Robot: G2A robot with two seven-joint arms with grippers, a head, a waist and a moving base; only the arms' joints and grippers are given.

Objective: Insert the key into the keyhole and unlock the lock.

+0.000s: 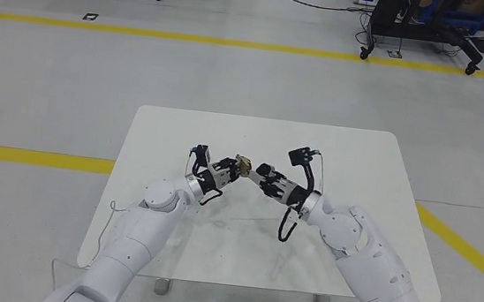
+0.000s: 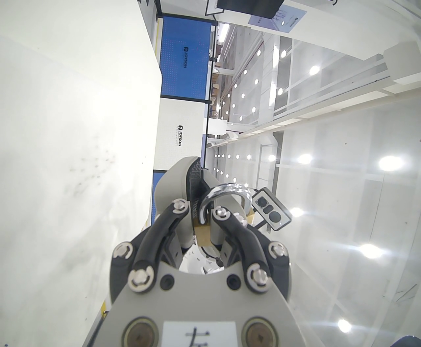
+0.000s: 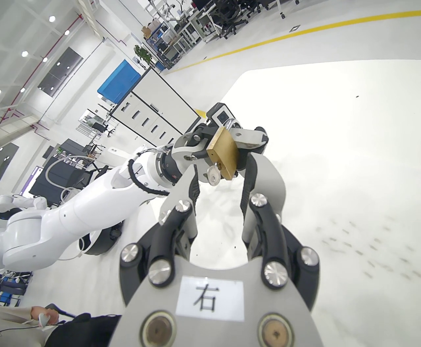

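A white table [image 1: 356, 163] was seen from above, and the 2 arms were brought close together over its middle. A small gold-coloured lock [image 3: 223, 152] was held up in the air there, off the table top, between the 2 grippers. The lock was gripped by the left gripper [image 2: 210, 200], which was closed tight on the silver loop from 2 sides. The lock's shiny silver loop [image 2: 227, 192] was pointed away from the right gripper, past the left gripper's fingers. The key [image 3: 213, 174] was found at the other end of the lock, the end turned toward the right arm. Its round silver head was stuck out from the bottom of the lock, so the key looked to be pushed into the keyhole. The right gripper [image 3: 227, 169] was placed just to the right of the lock. Its 2 fingers [image 3: 260, 171] were part open, with 1 on each side of the key's head and the lock's bottom end. The key was not pinched by them, and a gap was seen on both sides. Whether the loop was popped open could not be told.
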